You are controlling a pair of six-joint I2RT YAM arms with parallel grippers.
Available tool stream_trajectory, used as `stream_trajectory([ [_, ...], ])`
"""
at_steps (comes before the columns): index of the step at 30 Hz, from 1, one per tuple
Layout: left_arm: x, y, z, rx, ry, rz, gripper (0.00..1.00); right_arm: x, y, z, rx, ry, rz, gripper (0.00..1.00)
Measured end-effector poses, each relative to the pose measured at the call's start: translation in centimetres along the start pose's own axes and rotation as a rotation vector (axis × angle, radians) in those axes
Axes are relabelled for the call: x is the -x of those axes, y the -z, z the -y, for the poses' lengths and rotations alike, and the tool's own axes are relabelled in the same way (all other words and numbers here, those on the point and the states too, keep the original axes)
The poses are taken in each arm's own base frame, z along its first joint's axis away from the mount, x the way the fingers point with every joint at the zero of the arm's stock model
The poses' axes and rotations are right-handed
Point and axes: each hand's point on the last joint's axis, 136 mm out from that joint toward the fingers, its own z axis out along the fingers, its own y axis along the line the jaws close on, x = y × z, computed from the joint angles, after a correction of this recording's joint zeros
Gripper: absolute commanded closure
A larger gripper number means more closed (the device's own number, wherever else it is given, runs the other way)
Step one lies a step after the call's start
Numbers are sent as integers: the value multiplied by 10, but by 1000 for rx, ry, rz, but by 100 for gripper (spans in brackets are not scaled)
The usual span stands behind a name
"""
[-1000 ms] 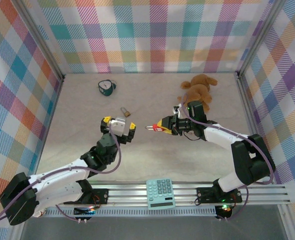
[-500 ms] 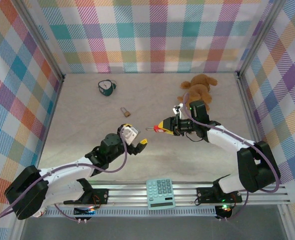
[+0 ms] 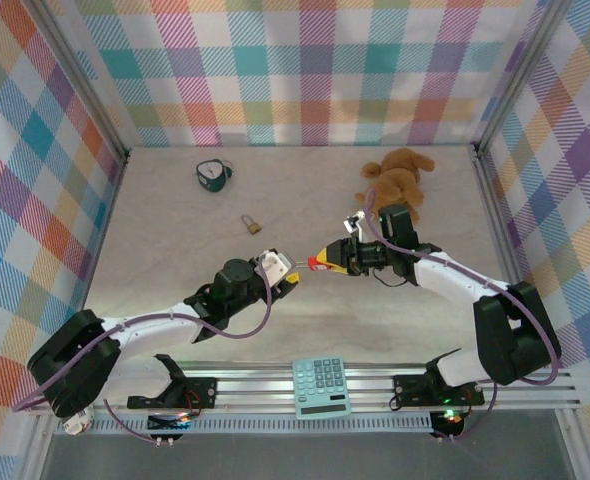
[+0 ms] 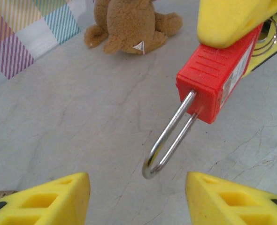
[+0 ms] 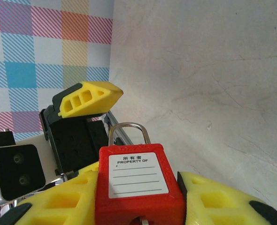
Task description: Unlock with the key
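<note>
**Red padlock (image 4: 218,79) clamped in right gripper (image 3: 325,261), left gripper (image 3: 289,279) gaping beside it**

Far left of the red padlock, back toward the rear wall: a teal-and-black round object (image 3: 213,174) on the table (image 3: 175,250). Closer in, also left of the red padlock and farther back: a small brass padlock (image 3: 250,224), lying well apart from both grippers.

Just left of the red padlock: left gripper, jaws standing apart, gripping nothing. Seen from the left wrist, yellow fingertips (image 4: 58,197) one to each side of the loop of the silver shackle (image 4: 169,140), touching neither leg.

Red padlock itself: body pinched at its sides by the right gripper's yellow fingers, held fast. Shackle pointing left toward the left gripper, both legs seated in the body. White label (image 5: 138,176) reading "PROPERTY OF" facing the right wrist camera. At the body's end opposite the shackle, between the right gripper's fingers: a silver wire ring (image 4: 269,35).

Key: too small or too hidden to make out; cannot tell where it sits relative to the red padlock.

Straight toward the near edge from the red padlock: a teal calculator (image 3: 321,387) on the metal rail. Right of the red padlock and back toward the rear wall: a brown teddy bear (image 3: 397,178), lying on the table just behind the right arm's wrist.
</note>
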Motion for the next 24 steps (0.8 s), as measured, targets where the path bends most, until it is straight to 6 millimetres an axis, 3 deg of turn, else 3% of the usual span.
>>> stream_trajectory([
  [12, 1, -5, 7, -41, -30, 13, 88, -1, 0, 1, -2, -2, -2, 65],
  [24, 2, -5, 8, -43, -40, 17, 100, -1, 0, 1, -3, 15, -2, 66],
])
